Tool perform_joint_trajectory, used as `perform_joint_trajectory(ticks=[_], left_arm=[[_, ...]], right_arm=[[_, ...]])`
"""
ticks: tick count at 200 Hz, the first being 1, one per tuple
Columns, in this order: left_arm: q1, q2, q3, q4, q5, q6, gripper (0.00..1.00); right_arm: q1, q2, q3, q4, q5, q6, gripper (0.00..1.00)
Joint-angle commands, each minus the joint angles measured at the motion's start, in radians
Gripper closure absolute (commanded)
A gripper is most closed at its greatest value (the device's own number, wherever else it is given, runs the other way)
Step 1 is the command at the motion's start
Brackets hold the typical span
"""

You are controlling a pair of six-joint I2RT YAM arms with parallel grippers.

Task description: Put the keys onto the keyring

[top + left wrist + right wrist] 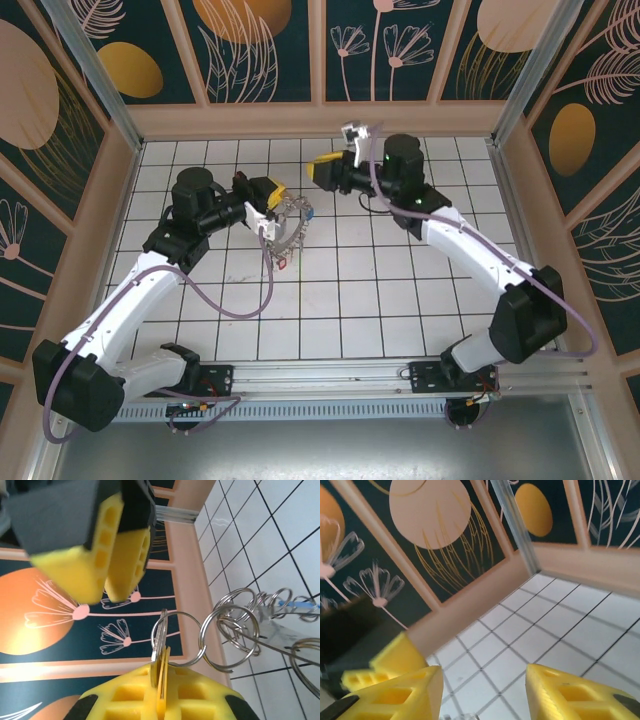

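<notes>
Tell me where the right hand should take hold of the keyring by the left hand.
Probably grip the keyring at its far end, between the left gripper and the blue key, coming from the right hand's side. That stretch leads away from the left hand, which is shut on a yellow key.

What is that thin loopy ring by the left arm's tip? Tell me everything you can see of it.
The keyring is a thin grey wire loop, metal by its shine, strung with small silver split rings. It curves beyond the left gripper, which is shut on a yellow key linked to one split ring. A red key sits at its near end, something blue farther along. Whether it rests on the floor is unclear.
</notes>
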State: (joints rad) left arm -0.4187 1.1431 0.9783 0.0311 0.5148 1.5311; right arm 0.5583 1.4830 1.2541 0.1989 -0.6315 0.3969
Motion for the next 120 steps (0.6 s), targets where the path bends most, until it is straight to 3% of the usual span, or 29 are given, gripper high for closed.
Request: perform_joint_trajectory(ticks=[1,42,76,120], left_arm=[[-0.005,-0.007,0.017,0.100,0.028,0.037,1.00],[-0.006,0.009,0.013,0.142,0.022,0.034,1.00],[-0.006,0.007,0.007,0.150,0.022,0.035,1.00],[-0.006,0.007,0.000,0.149,0.014,0.040,1.00]], right_arm=[[0.019,0.027,0.060,-0.156,-0.113,0.335,0.53],[0.035,0.041,0.131,-0.256,-0.140,0.439,0.57],[0.037,0.036,0.086,-0.132,-0.234,0.603,0.58],[0.034,0.046,0.100,-0.120,-0.289,0.609,0.58]])
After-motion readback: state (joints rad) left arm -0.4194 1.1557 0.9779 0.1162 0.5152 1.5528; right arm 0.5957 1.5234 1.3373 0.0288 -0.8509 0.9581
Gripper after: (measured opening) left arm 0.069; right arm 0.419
